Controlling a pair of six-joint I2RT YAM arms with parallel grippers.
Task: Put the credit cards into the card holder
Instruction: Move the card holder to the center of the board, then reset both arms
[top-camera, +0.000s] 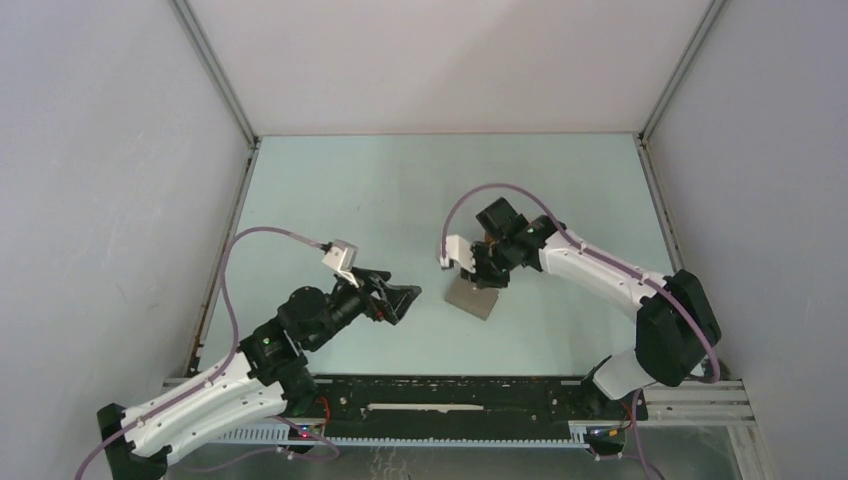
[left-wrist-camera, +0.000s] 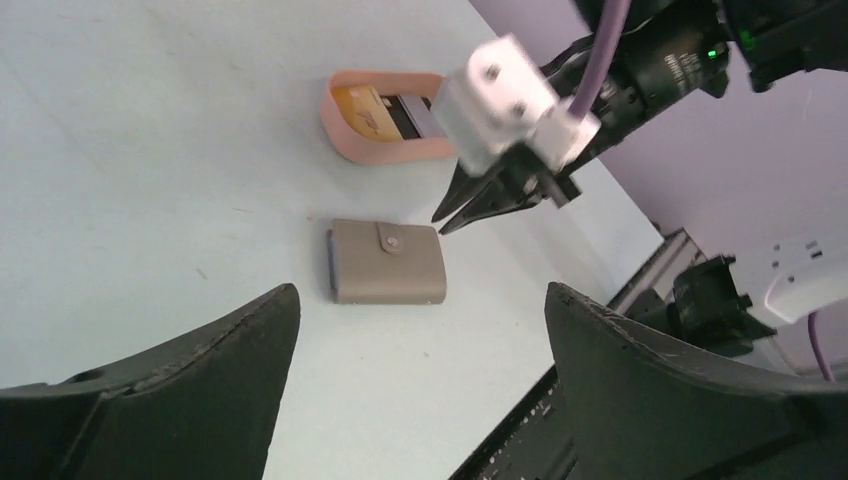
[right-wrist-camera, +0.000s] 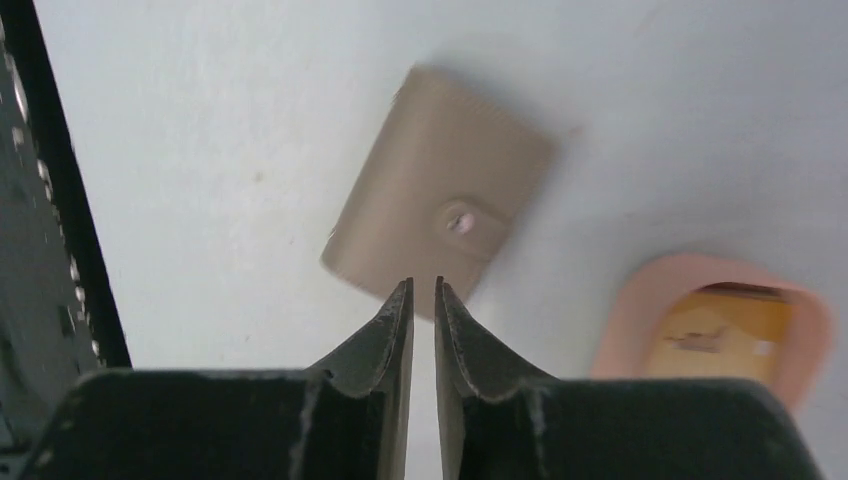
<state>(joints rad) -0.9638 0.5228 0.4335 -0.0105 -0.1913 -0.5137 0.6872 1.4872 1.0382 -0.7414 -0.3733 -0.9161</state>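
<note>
Your right gripper (right-wrist-camera: 423, 292) pressed almost together on nothing, tips at the edge of the closed grey card holder (right-wrist-camera: 440, 205) at frame centre on the counter (left-wrist-camera: 150, 150), your left gripper (top-camera: 408, 303) spread wide, orange-yellow credit card (left-wrist-camera: 362, 108) in the peach tray (left-wrist-camera: 385, 152), upper centre.

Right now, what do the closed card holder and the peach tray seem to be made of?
The card holder looks like matte grey-taupe leather or faux leather: it has soft rounded corners, a fold-over flap and a small, shiny, probably metal snap. The peach tray looks like smooth matte silicone or plastic, going by its thick, rounded, evenly coloured wall. Which of the two it is cannot be told.
</note>
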